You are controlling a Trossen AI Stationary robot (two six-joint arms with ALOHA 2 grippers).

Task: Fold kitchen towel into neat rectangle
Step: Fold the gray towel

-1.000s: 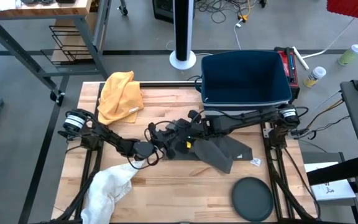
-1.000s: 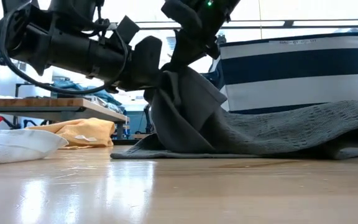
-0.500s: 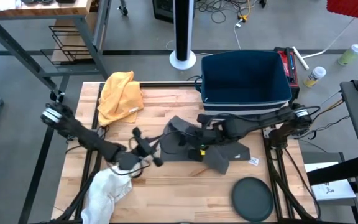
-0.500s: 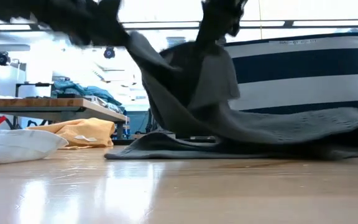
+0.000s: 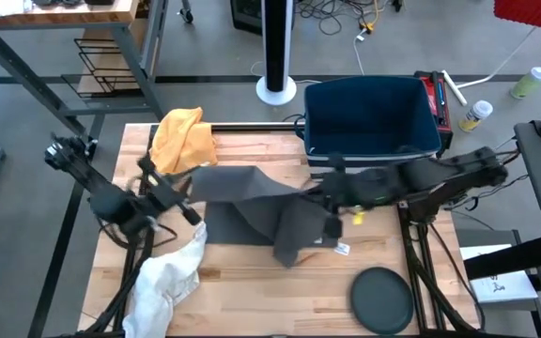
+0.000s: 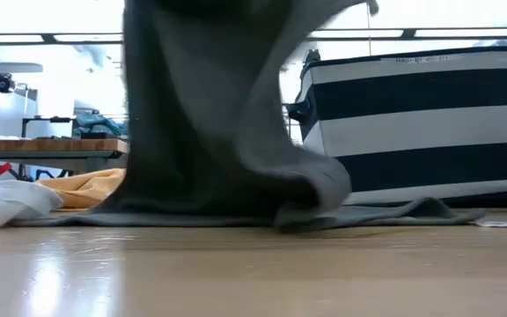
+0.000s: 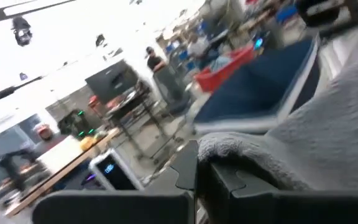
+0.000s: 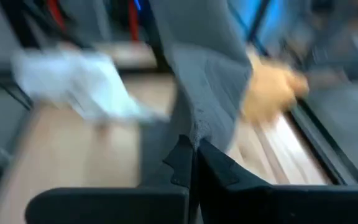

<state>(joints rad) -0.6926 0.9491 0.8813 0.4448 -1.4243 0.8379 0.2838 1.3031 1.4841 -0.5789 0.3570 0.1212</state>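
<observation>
While the grey towel (image 5: 252, 211) hangs stretched in front of the striped bin (image 5: 372, 117), pinched shut by left gripper (image 5: 172, 192) and right gripper (image 5: 332, 199), uneven pulling could tug an edge free.

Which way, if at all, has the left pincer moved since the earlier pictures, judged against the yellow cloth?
Yes. In the high view the left pincer, shut on the grey towel, has swung away from the table's middle toward the left edge, ending just below the yellow cloth.
</observation>
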